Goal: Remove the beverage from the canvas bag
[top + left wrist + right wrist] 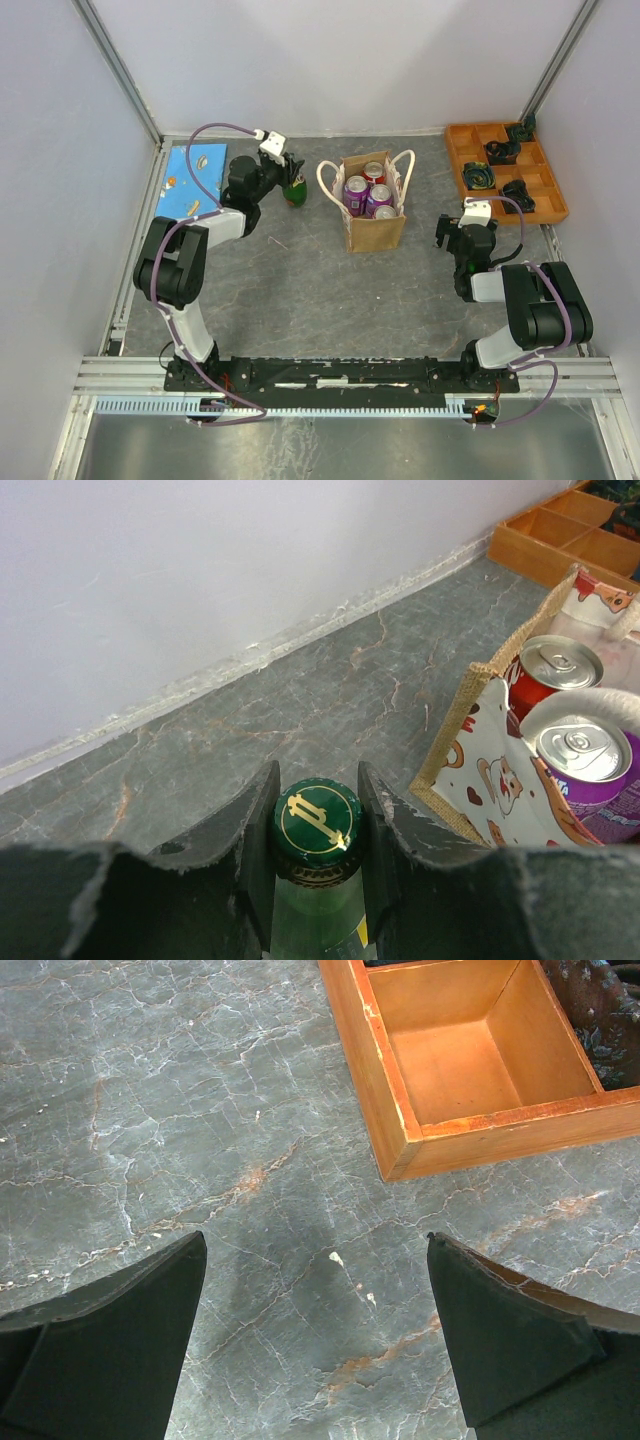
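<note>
**A:** State of the left tool (318,780)?
**B:** Clamped on the neck of the green bottle (318,825). The bottle is upright, just left of the canvas bag (375,232) and outside it. Cans (366,192) stand in the bag.
**A:** And the right tool (315,1245)?
**B:** Released, over the counter (150,1110), near the orange tray (370,1070).

Left arm (180,262) and right arm (535,305), black and white with fat round joints. Thin purple cables (213,130) looping along both, plus a small white box (272,141) by each wrist. Dark flat fingers (250,830) with rough, chipped edges.
</note>
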Controlling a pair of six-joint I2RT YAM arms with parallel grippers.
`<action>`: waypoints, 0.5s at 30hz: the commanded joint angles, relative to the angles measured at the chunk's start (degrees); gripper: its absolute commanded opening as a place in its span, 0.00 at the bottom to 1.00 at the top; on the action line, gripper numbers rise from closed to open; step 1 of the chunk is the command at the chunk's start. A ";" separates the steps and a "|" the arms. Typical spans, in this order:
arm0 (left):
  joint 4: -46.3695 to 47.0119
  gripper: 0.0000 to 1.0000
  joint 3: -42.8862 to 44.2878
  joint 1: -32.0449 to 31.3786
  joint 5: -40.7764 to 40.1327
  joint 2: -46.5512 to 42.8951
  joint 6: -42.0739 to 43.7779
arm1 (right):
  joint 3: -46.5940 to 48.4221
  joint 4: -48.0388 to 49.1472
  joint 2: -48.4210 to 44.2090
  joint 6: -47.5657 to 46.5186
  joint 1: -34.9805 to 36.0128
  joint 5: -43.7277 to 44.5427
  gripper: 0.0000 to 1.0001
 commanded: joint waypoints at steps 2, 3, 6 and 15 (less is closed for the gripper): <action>11.76 0.03 1.63 -0.08 -1.19 -0.38 0.00 | 1.57 1.41 -0.52 -0.24 -0.13 -0.42 0.99; 11.65 0.03 1.63 -0.16 -1.19 -0.17 0.05 | 1.60 1.39 -0.51 -0.25 -0.12 -0.42 0.99; 11.38 0.04 1.42 -0.06 -1.23 0.31 -0.08 | 1.60 1.39 -0.50 -0.25 -0.15 -0.42 0.99; 4.48 0.69 2.69 -0.14 -2.99 0.91 -1.95 | 1.61 1.39 -0.57 -0.30 -0.14 -0.42 0.99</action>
